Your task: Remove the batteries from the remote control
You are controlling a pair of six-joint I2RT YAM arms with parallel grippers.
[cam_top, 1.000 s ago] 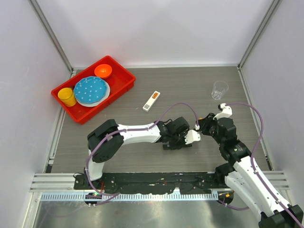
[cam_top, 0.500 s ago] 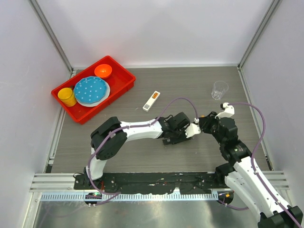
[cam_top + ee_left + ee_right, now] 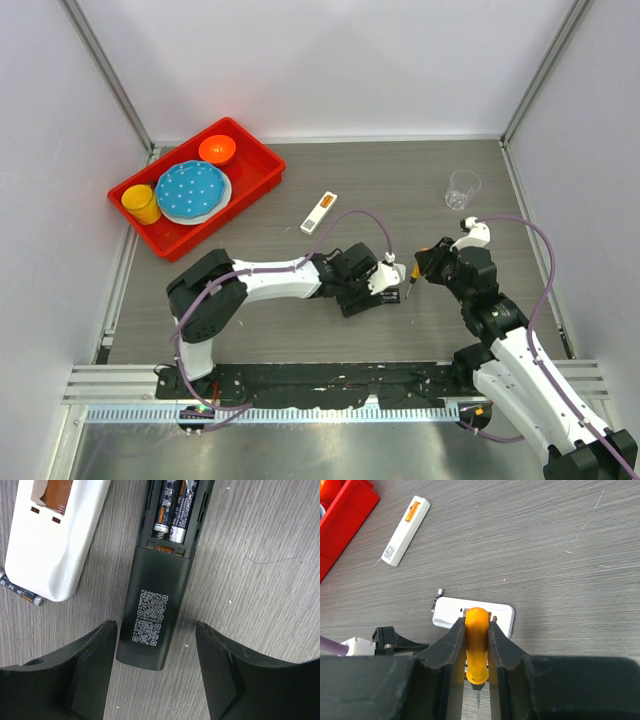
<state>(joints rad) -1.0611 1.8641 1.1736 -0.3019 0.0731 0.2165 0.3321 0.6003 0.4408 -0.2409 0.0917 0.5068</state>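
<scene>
A black remote [image 3: 157, 600] lies back-up with its cover off, and two batteries [image 3: 173, 507] sit in its bay. My left gripper [image 3: 155, 627] is open, one finger on each side of the remote's near end without gripping it; in the top view it [image 3: 358, 295] is at mid-table. A white remote [image 3: 52, 535] lies just left of the black one with an open bay, and a loose battery [image 3: 20, 594] is at its edge. My right gripper [image 3: 476, 622] is shut on an orange-handled screwdriver [image 3: 477, 645], held above the white remote [image 3: 472, 616].
A second white remote [image 3: 319, 212] with an orange piece in its bay lies farther back. A red tray [image 3: 262, 165] with a blue plate, orange bowl and yellow cup stands at back left. A clear cup [image 3: 462, 188] stands at back right.
My left gripper has drawn back to the left. My right gripper has kept hold of the screwdriver and barely moved.
</scene>
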